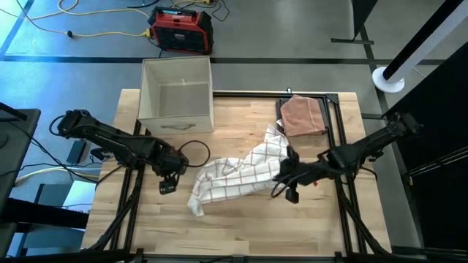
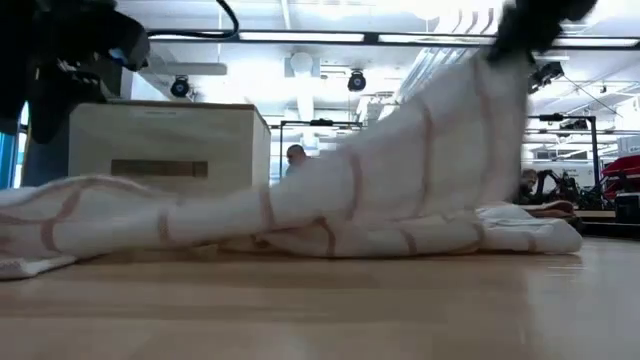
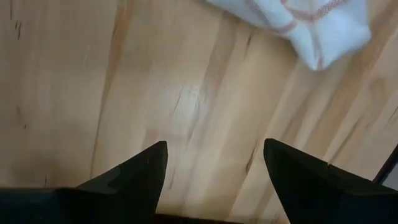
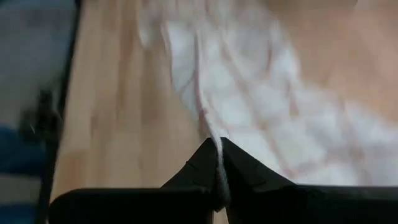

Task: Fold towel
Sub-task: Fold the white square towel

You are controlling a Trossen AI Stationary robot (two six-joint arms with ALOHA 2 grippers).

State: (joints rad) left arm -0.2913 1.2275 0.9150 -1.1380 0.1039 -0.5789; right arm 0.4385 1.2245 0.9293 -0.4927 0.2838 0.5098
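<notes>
White cotton towel with thin red check lines lies crumpled mid-tabletop, soft, light and limp. Right gripper is pinched tight on its right edge, lifting it; left gripper hovers spread apart left of the towel's free near-left corner, the sensible next hold.

No text, label, brand or number can be read anywhere.
</notes>
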